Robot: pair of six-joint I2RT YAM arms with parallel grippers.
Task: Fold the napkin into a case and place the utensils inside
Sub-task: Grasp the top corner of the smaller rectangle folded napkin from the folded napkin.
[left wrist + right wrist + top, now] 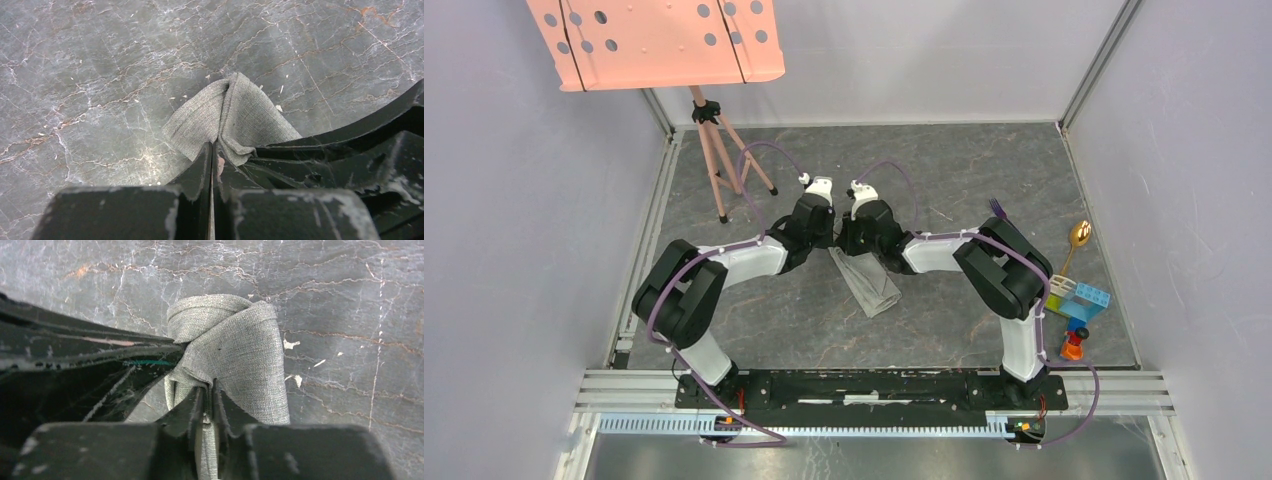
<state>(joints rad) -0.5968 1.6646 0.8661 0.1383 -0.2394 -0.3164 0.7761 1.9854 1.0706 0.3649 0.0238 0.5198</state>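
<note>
The grey napkin [867,283] lies as a narrow folded strip in the middle of the table, its far end lifted between both grippers. My left gripper [817,240] is shut on the napkin's edge [227,112]. My right gripper [854,242] is shut on the same end of the napkin [235,347], with cloth pinched between its jaws. The two grippers stand side by side, almost touching. The purple fork [998,209] shows behind my right arm. The gold-bowled spoon [1076,243] lies at the right.
Colourful toy blocks [1079,300] sit at the right near the spoon, with a small orange and blue piece [1074,343] below them. A salmon-pink perforated panel [659,40] on a tripod [719,160] stands at the back left. Walls enclose the table.
</note>
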